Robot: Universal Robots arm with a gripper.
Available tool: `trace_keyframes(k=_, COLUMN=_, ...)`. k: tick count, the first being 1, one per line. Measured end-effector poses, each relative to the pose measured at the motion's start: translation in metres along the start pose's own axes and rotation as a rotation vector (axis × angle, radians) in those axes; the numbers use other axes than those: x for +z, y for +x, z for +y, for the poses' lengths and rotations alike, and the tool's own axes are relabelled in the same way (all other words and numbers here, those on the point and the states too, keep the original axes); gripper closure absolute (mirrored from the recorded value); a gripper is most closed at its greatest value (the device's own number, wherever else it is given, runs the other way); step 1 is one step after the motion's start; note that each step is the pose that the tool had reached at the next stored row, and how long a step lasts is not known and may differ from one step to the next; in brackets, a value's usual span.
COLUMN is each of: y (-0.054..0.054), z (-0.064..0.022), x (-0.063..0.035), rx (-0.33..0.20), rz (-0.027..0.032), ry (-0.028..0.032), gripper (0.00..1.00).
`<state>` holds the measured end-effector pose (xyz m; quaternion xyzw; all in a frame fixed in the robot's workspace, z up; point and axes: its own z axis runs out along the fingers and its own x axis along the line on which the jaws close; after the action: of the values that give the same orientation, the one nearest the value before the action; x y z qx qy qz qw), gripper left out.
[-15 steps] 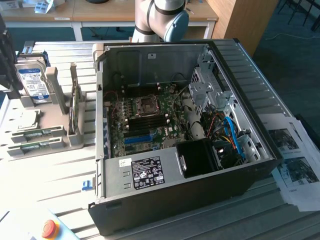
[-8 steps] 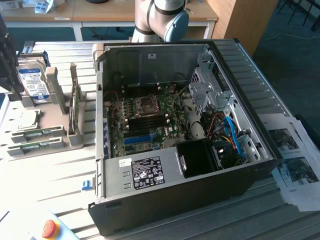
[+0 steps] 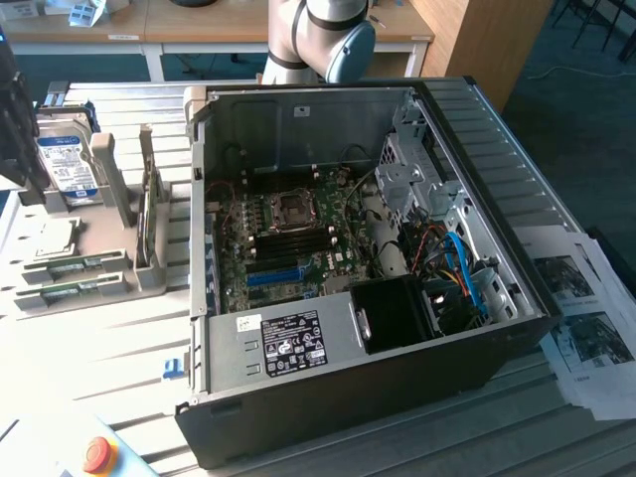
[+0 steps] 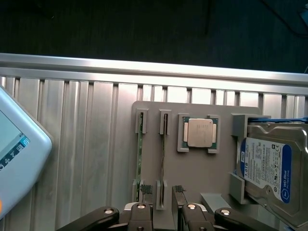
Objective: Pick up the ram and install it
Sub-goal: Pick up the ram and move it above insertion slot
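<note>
Two ram sticks stand on edge in a grey fixture [image 4: 192, 168]: a green one [image 4: 140, 154] and a darker one [image 4: 163, 154]. My gripper [image 4: 162, 191] hangs open over the near end of the darker stick, one fingertip [image 4: 145, 189] on each side of its slot bracket, holding nothing. In the exterior view the same sticks [image 3: 72, 266] [image 3: 68, 290] lie at the left, with the gripper's dark body [image 3: 20, 129] above the fixture at the left edge. The open PC case [image 3: 517, 258] holds the motherboard [image 3: 238, 263] with its dark memory slots [image 3: 288, 239].
The fixture also carries a CPU [image 4: 199, 132] and a hard drive [image 4: 267, 166] with a blue-white label. A white handheld device with a screen [image 4: 14, 154] lies beside it on the ribbed aluminium table [image 4: 72, 144]. A red stop button [image 3: 96, 454] and loose papers [image 3: 586, 328] flank the case.
</note>
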<state>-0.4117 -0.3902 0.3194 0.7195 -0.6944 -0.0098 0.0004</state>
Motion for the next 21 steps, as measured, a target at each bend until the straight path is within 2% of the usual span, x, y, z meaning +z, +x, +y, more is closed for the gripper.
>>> trace_keyframes(k=21, y=0.000, z=-0.0002, x=0.0136, rx=0.000, rz=0.0000, ry=0.0000, gripper=0.71)
